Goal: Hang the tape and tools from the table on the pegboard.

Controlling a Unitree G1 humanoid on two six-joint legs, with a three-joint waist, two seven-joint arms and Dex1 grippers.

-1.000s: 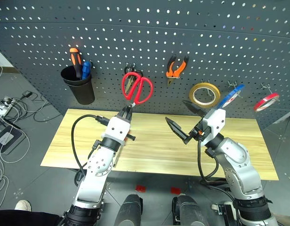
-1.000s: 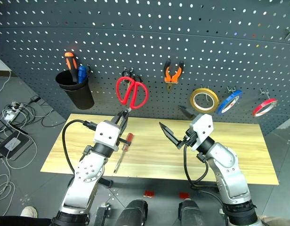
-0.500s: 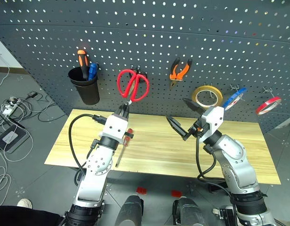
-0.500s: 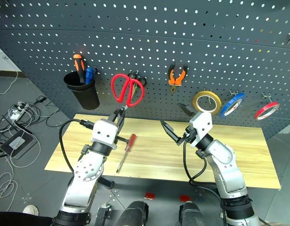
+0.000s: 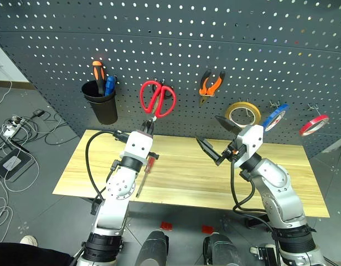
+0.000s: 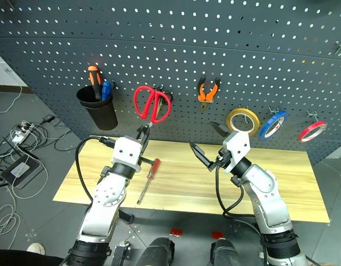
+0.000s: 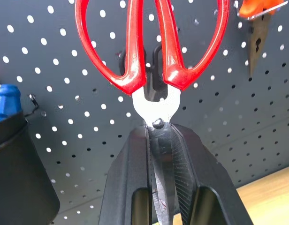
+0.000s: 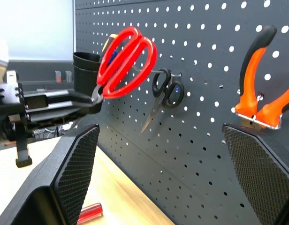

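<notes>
My left gripper (image 5: 146, 128) is shut on the blades of the red-handle scissors (image 5: 158, 98) and holds them upright, handles up, close in front of the pegboard (image 5: 176, 50). In the left wrist view the scissors' handles (image 7: 175, 70) frame a hook that carries small black scissors (image 8: 167, 89); whether they touch it I cannot tell. My right gripper (image 5: 216, 137) hangs open and empty over the table (image 5: 187, 180), to the right. The pliers (image 5: 209, 83) and the blue tape (image 5: 274, 115) hang on the board. The dark red screwdriver (image 6: 151, 172) lies on the table beneath my left arm.
A black cup (image 5: 101, 102) with an orange-and-black and a blue screwdriver hangs at the board's left. A yellow roll (image 5: 241, 112) and a thin red roll (image 5: 314, 125) hang at the right. Cables lie on the floor (image 5: 15, 138) to the left.
The whole picture has shifted a little. Both grippers stand as before, the left still shut on the scissors and the right still open.
</notes>
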